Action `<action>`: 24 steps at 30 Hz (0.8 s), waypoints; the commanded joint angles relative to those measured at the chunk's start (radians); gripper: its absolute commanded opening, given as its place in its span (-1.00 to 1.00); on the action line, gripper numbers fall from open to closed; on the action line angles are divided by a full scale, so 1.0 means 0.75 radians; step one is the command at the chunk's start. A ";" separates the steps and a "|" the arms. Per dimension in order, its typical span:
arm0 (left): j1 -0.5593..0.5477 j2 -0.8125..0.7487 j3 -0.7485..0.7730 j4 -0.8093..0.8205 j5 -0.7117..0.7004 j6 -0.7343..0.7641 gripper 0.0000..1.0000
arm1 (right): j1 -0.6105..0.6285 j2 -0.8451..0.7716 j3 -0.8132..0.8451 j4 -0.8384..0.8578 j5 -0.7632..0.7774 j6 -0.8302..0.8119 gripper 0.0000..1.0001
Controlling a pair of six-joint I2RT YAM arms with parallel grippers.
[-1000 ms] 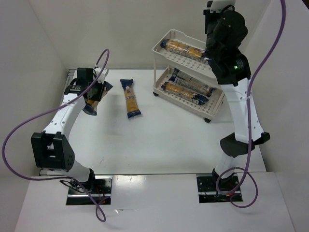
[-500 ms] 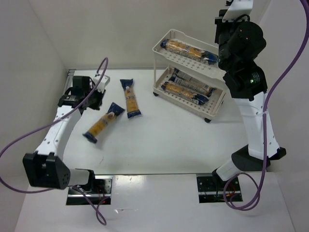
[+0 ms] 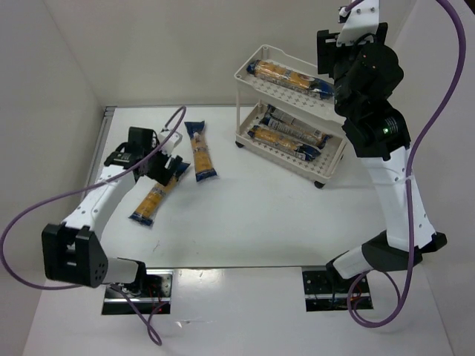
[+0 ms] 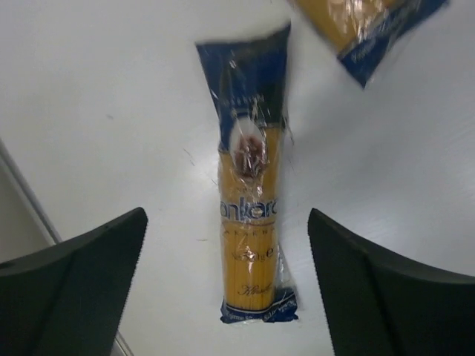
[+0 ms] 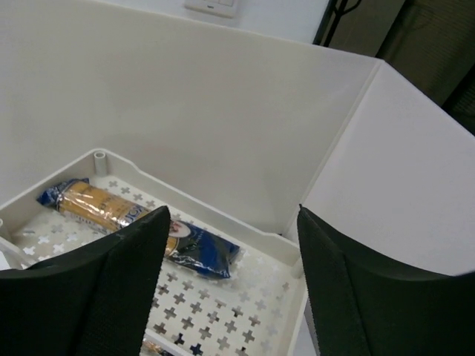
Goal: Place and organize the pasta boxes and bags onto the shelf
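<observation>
One pasta packet (image 3: 148, 202) with dark blue ends and orange-yellow pasta lies slanted on the table. My left gripper (image 3: 169, 169) hovers open over its far end. In the left wrist view that packet (image 4: 251, 215) runs lengthwise between the wide-apart fingers of the left gripper (image 4: 226, 222), untouched. A second packet (image 3: 199, 150) lies just to the right of it (image 4: 364, 30). The cream shelf (image 3: 241, 137) holds one packet (image 3: 286, 74) on its top tray and two (image 3: 293, 133) on the lower tray. My right gripper (image 3: 332, 74) hangs open and empty above the top tray (image 5: 245, 297), near the packet (image 5: 133, 222) there.
White walls close in the table on the left, back and right. The shelf stands on small wheels at the back right. Purple cables loop off both arms. Bare table lies between the loose packets and the arm bases.
The packet my left gripper held a second ago now lies on the table. That gripper let go, swung left, then came back over it open. The right gripper opened above the top tray.
</observation>
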 commanded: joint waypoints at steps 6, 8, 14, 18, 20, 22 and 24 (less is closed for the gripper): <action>0.046 0.387 0.018 -0.036 0.001 -0.059 1.00 | 0.006 -0.081 -0.125 0.016 -0.058 -0.020 0.66; 0.088 0.471 0.073 -0.085 0.033 -0.094 1.00 | 0.006 -0.095 -0.150 0.016 -0.058 -0.034 0.66; 0.118 0.674 0.155 -0.177 0.089 -0.090 1.00 | 0.006 -0.124 -0.215 0.016 -0.070 -0.075 0.71; 0.143 0.803 0.171 -0.206 0.070 -0.065 0.91 | 0.006 -0.112 -0.211 0.016 -0.082 -0.087 0.73; 0.143 0.785 0.171 -0.220 0.168 -0.065 0.73 | 0.006 -0.097 -0.199 0.016 -0.082 -0.087 0.73; 0.143 0.768 0.137 -0.234 0.183 -0.065 0.19 | 0.006 -0.085 -0.185 0.016 -0.082 -0.087 0.73; 0.143 0.768 0.096 -0.246 0.163 -0.065 -0.40 | 0.006 -0.073 -0.172 0.016 -0.094 -0.087 0.73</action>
